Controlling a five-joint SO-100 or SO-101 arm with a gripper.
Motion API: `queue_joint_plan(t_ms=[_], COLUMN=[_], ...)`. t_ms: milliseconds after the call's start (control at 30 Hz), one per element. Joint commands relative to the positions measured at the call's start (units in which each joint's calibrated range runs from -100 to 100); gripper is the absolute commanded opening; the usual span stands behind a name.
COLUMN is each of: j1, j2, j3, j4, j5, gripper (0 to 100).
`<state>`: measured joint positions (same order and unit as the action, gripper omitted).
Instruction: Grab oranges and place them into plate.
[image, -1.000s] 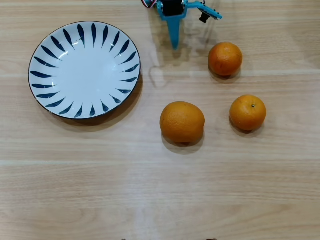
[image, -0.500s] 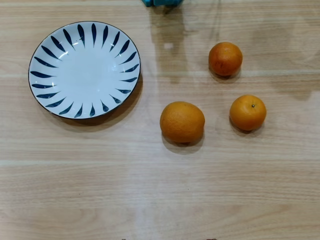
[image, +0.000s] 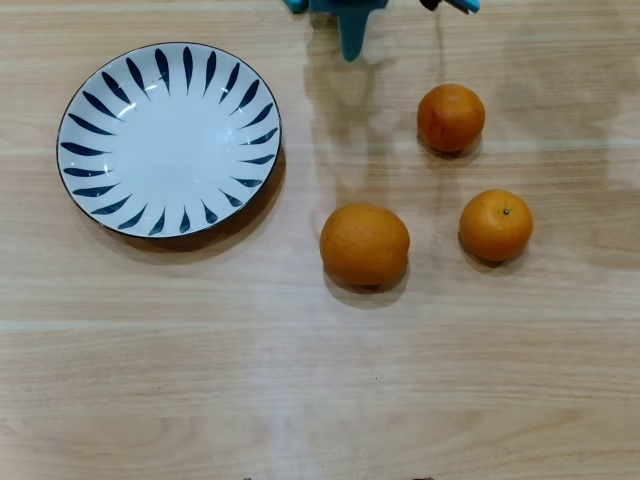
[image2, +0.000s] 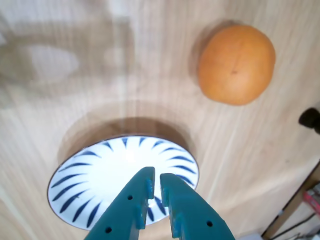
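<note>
Support surface: light wood-grain table (image: 300, 400), boards running left-right in the overhead view. Resting directly on it: plate (image: 170, 140) at about 10 o'clock from picture centre, empty; large orange (image: 364, 243) just right of centre; small orange with stem dot (image: 496, 225) at 3 o'clock; second small orange (image: 451, 117) at about 1 o'clock. All four items sit apart, none touching; each casts a soft shadow on the wood.

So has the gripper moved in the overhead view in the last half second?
Yes. The gripper has dropped back into frame from the top edge, toward the table centre, right of the plate.
</note>
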<state>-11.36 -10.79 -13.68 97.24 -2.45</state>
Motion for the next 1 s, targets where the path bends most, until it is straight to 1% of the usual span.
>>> queue_joint_plan(t_ms=[0,200,333,400,467,500,700,833,967], j1=[-1.23,-1.23,-1.95,-2.27,-2.35,-2.6,-3.24,-4.61,-5.9], j2=[7.75,15.95,19.75,21.02,21.7,21.95,21.53,21.27,21.78], j3=[-8.64,-14.43,-16.97,-18.06,-18.51,-18.24,-18.15,-17.87,-16.7], j4=[0.35,-3.0,-4.38,-4.46,-4.46,-4.46,-4.46,-3.6,-4.38], j5=[-0.42,-5.76,-6.17,-6.49,-6.49,-6.49,-6.28,-6.12,-7.32], gripper=[3,3,4,9,15,23,44,53,55])
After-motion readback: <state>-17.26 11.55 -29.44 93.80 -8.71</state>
